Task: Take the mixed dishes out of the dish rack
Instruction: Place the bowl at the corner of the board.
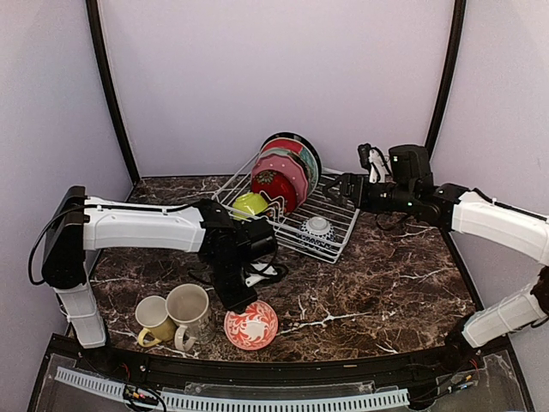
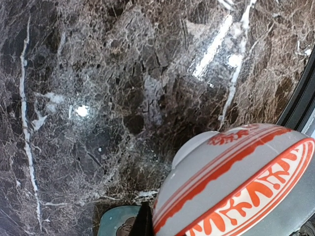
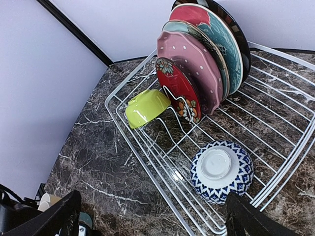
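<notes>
plates (image 3: 189,69) crowd rack (image 1: 334,219) rear, open above blue bowl (image 3: 221,169)

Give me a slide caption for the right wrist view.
White dish rack holding a lime bowl, an upturned blue-and-white bowl and upright plates.

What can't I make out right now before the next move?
fingertips of the left gripper: top view, its own wrist covers them; left wrist view, the red-and-white bowl and the bottom edge hide them.
rear plates in the dish rack: overlapped by front plates in both views; count unclear.
mugs: right wrist view, nearly all off the bottom-left edge.
</notes>
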Robot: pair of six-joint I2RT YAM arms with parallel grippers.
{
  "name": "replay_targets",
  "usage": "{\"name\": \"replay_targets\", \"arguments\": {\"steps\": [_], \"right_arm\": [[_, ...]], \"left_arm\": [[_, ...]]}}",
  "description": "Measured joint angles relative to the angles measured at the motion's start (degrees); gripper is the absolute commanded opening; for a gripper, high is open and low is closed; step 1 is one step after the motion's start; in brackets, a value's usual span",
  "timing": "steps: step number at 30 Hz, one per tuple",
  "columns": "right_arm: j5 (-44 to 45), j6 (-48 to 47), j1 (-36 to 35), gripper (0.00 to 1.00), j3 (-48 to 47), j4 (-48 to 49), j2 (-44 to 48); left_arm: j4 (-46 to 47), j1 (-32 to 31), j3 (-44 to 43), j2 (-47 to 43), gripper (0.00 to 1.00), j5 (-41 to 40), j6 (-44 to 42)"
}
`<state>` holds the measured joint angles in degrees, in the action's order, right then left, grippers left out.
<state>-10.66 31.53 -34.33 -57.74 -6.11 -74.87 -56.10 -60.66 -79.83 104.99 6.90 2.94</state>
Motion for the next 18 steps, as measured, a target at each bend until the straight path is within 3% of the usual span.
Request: {"name": "replay_targets", "arguments": {"steps": [8, 13, 18], "right_arm": [[0.02, 0.00, 0.00, 0.99, 0.81, -0.02, 0.09], [0.07, -0.02, 0.00, 0.99, 0.81, -0.09, 0.07], [0.46, -1.11, 0.00, 0.99, 0.55, -1.22, -0.92]], "left_arm": [[-0.42, -1.14, 1.51, 1.92, 0.09, -0.63, -0.37], [-0.39, -1.53, 1.60, 2.05, 0.24, -1.64, -0.33], [-0.39, -1.60, 1.60, 2.03, 0.52, -3.06, -0.24]]}}
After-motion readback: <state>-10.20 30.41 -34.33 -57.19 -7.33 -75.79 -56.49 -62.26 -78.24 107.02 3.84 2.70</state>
